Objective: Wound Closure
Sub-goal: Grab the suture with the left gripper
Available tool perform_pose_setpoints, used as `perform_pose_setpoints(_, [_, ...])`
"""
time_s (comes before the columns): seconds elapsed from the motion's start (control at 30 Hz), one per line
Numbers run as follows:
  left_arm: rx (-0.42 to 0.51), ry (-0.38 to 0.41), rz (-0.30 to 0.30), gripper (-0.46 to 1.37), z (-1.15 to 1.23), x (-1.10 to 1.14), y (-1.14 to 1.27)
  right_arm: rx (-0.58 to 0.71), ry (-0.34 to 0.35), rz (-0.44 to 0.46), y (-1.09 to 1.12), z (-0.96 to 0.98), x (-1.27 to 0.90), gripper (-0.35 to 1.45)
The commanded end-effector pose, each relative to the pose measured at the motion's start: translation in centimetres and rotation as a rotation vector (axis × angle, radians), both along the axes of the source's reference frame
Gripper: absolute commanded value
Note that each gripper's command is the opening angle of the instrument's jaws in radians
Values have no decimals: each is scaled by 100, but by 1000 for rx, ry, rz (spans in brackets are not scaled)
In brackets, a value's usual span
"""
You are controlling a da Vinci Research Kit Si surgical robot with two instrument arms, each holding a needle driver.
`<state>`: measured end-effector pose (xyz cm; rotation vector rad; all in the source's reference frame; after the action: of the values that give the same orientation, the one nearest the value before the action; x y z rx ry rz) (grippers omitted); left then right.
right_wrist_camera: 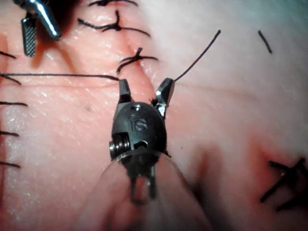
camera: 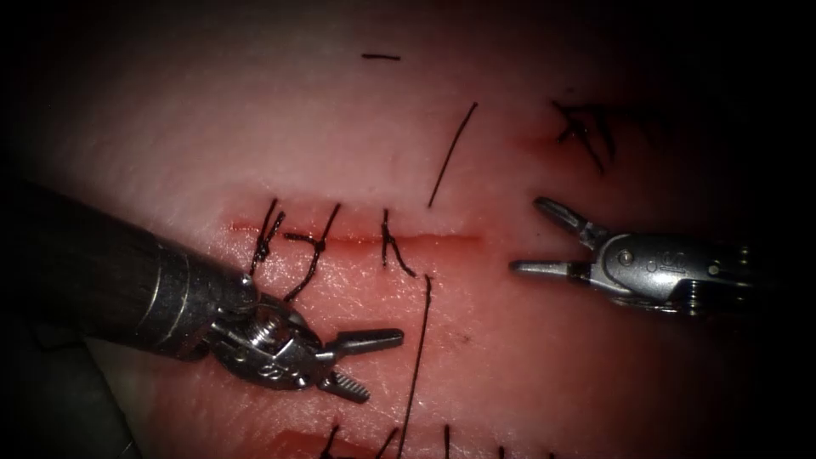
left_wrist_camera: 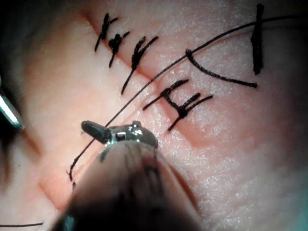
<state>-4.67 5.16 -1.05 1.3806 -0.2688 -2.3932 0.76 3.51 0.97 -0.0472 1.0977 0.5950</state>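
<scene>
1. The tissue (camera: pixel 255 136) was seen from above, with the cut (camera: pixel 357 239) running left to right across the middle.
2. Three knotted stitches (camera: pixel 316 246) were counted along the cut, sitting at its left and middle parts. The right end of the cut looked unstitched.
3. A long thread (camera: pixel 418 357) was laid from just near of the cut, right of the third stitch, down toward the near edge. On the far side a second strand (camera: pixel 452 155) was seen slanting up and to the right. Whether the two were one thread passing under the tissue couldn't be told.
4. The left tool (camera: pixel 364 364) was found near of the cut, to the left, jaws spread wide and nothing held. Its tips were pointed right, close to the long thread but apart from it.
5. The right tool (camera: pixel 534 236) was parked just off the right end of the cut, jaws opened wide too, pointed left, nothing gripped.
6. In the right wrist view, the right tool's (right_wrist_camera: pixel 144 90) open jaws were seen straddling the cut line, thread ends lying close by either tip.
7. No needle could be made out anywhere, tbh.
8. Another knotted stitch (camera: pixel 582 127) was spotted far right, and a short cut end (camera: pixel 380 57) was left lying at the far side.
</scene>
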Motion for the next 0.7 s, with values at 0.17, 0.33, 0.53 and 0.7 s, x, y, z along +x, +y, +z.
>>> perform_pose_setpoints(0.17, [-15,-4,15,63,11,-11,-8,0,1,-2,-1,0,0,107])
perform_pose_setpoints(0.33, [-21,-2,28,63,21,-22,-17,0,1,-2,-1,0,0,107])
perform_pose_setpoints(0.53, [-28,-15,35,63,26,-36,-22,0,1,-2,-1,0,0,107])
perform_pose_setpoints(0.7, [-29,-24,39,61,26,-45,-22,0,1,-2,-1,0,0,107])
